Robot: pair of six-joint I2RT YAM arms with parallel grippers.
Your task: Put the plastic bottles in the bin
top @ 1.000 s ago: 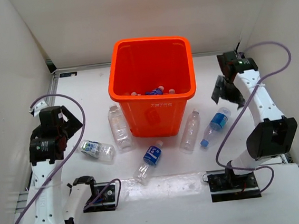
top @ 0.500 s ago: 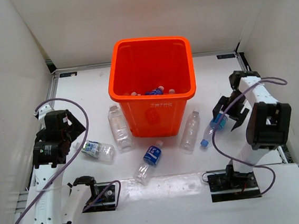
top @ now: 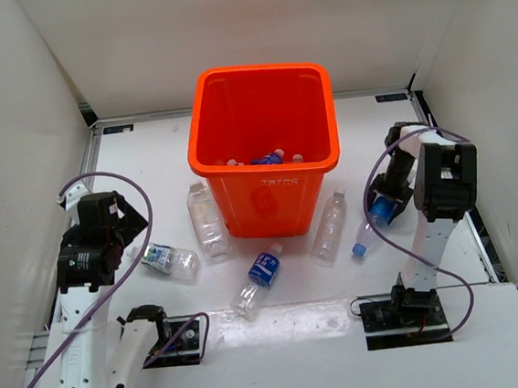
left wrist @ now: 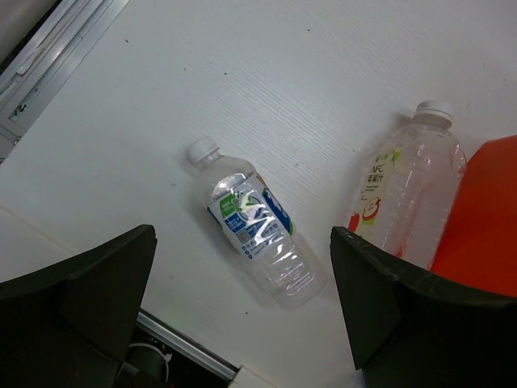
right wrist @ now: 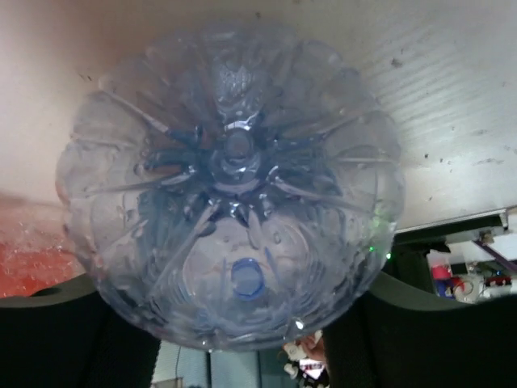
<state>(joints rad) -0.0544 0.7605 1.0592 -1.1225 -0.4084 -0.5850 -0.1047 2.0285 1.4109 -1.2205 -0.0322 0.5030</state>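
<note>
The orange bin [top: 266,168] stands at the table's middle back, with several plastic bottles [top: 269,158] lying inside. On the table lie a labelled bottle [top: 169,260] at the left, a red-and-green-labelled one [top: 205,219] against the bin, a blue-labelled one [top: 260,276] in front, and a clear one [top: 328,228]. My right gripper [top: 386,198] is shut on the base end of a blue-capped, blue-labelled bottle [top: 370,227]. That base [right wrist: 230,178] fills the right wrist view between the fingers [right wrist: 388,323]. My left gripper [left wrist: 242,234] hangs open above the left bottle [left wrist: 254,222].
White walls close in on the left, back and right. Metal rails [top: 94,146] run along the table edges. Purple cables [top: 142,214] loop off both arms. Two black base mounts [top: 176,335] sit at the near edge. The bin's orange wall [left wrist: 485,218] shows beside the red-and-green-labelled bottle [left wrist: 408,190].
My right arm swung down from beside the bin to the blue-capped bottle and its jaws closed on the bottle's base. My left gripper dropped slightly towards the left bottle and stayed open.
</note>
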